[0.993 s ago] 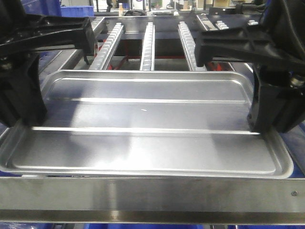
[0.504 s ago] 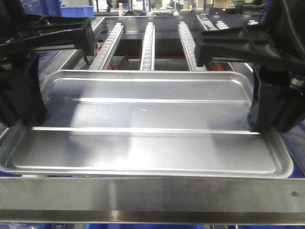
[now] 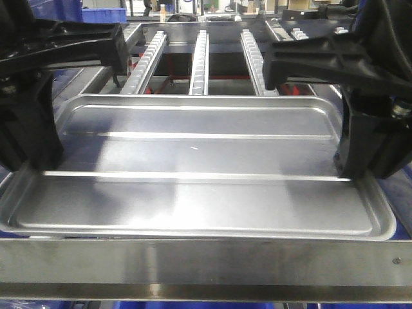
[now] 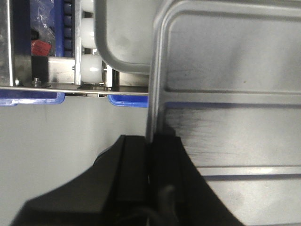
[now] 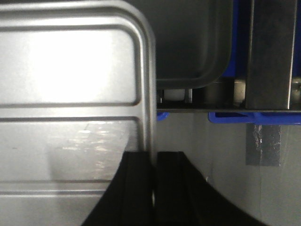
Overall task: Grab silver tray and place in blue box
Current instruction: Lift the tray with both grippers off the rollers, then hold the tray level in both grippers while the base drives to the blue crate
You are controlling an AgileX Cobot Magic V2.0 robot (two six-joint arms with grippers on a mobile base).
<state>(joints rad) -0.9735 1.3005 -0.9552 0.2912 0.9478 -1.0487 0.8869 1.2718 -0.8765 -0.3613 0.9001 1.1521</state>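
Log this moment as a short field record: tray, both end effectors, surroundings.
object: silver tray, long side across the front view, empty
left grip: left end effector shut on the tray's left short rim
right grip: right end effector shut on the right short rim
behind tray: three roller tracks
in front: steel rail
blue: crates at the back left, more blue past both tray ends and below the front rail; tray not seen inside any box
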